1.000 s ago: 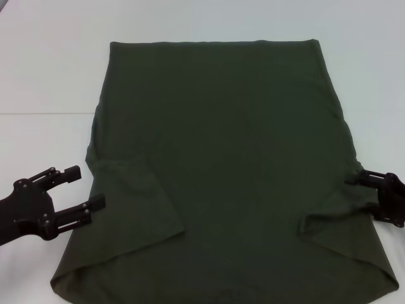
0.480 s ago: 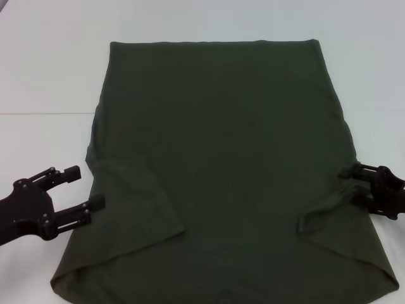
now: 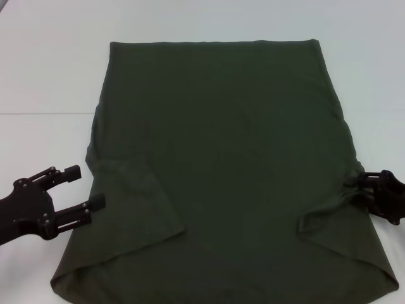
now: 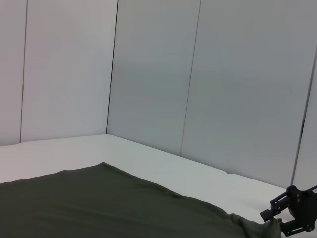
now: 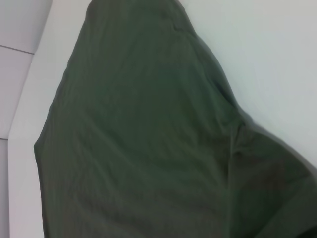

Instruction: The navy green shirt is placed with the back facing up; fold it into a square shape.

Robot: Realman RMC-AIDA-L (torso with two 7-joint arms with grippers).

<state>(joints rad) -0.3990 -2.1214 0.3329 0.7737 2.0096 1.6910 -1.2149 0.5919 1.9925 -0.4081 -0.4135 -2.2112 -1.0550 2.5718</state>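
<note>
The navy green shirt (image 3: 221,158) lies flat on the white table, both sleeves folded inward over its body. My left gripper (image 3: 88,187) stands open just off the shirt's left edge, its lower fingertip (image 3: 98,202) at the cloth's border, nothing between the fingers. At the shirt's right edge, beside the folded-in sleeve, my right gripper (image 3: 353,191) is still partly open around the cloth, which rises in a small ridge toward it. The left wrist view shows the shirt (image 4: 99,203) bunched up at that right gripper (image 4: 275,221). The shirt (image 5: 148,124) fills most of the right wrist view.
The white table (image 3: 50,76) extends on all sides of the shirt, with a faint seam (image 3: 44,113) running across it. Pale wall panels (image 4: 148,74) stand behind the table's far side.
The right gripper's fingers are around the shirt's right edge but not yet shut on it, raising a ridge in the cloth. The left gripper has not moved.
</note>
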